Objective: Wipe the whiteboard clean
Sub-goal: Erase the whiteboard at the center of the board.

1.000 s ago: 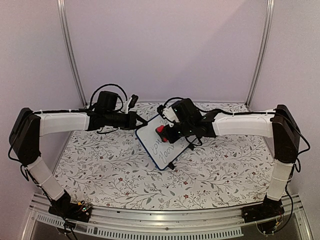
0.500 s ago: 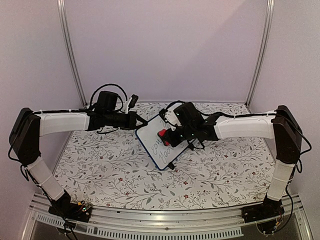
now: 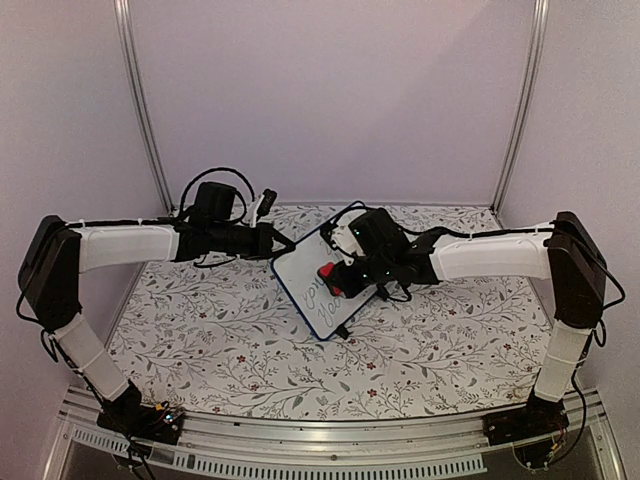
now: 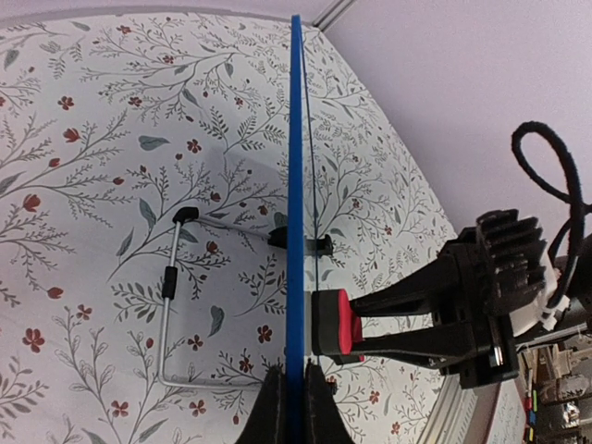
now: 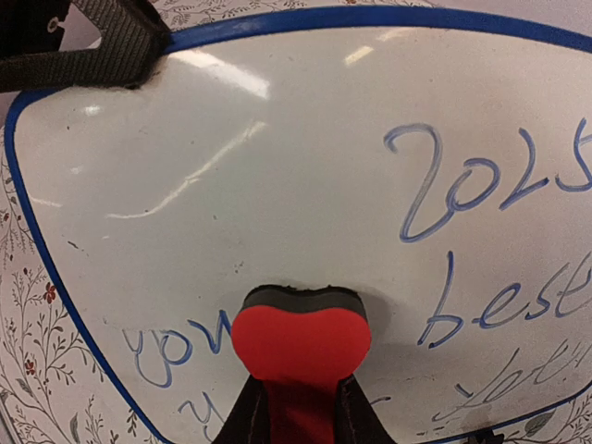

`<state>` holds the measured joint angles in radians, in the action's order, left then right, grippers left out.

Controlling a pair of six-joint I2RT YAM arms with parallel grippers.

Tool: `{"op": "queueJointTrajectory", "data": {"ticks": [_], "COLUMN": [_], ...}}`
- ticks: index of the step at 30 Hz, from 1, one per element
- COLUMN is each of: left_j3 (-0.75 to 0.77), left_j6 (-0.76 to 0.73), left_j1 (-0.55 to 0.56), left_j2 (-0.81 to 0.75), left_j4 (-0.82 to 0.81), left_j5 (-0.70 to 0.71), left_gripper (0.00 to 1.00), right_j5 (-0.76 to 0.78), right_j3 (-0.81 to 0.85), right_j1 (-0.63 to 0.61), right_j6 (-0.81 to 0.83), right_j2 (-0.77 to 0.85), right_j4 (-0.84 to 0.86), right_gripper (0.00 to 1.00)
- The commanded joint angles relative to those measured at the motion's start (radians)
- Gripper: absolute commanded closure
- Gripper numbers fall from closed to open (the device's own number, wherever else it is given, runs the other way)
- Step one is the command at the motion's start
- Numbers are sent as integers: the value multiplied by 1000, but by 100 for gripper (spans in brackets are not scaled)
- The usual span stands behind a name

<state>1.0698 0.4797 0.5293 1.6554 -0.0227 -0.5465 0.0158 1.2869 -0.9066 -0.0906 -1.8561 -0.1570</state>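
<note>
Floral tablecloth (image 3: 200,340), whiteboard (image 3: 303,285) tilted up mid-table.
We see left gripper (image 4: 294,407) clamped on its blue edge, right gripper (image 5: 298,412) pinching red eraser (image 5: 301,344) against the written surface.

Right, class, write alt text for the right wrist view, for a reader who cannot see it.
A red, dark-padded eraser block, clamped in the right gripper, presses against a white, blue-framed whiteboard. Blue handwriting covers its right and lower parts; the upper left is blank. The left gripper holds the top-left edge.
</note>
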Motion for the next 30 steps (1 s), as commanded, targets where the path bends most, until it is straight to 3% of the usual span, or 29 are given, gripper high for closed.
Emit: {"op": "queueJointTrajectory", "data": {"ticks": [1,13,30], "left_j3": [-4,-4,-1], "left_j6": [1,2,4], "left_j1": [9,9,10], "left_j2": [10,8,7], "left_j4": [-13,-15,-14], "left_j5": [-7,-10,-13], "left_gripper": [100,100,100], "right_j5": [-5,-5,13], "right_j3": [22,261,-10], "right_j1": [-8,-8,-8], "right_j6": [-5,37,3], "right_j2": [2,-101,3], "right_j4": [-44,-104,-55], "right_gripper": [94,93,94]}}
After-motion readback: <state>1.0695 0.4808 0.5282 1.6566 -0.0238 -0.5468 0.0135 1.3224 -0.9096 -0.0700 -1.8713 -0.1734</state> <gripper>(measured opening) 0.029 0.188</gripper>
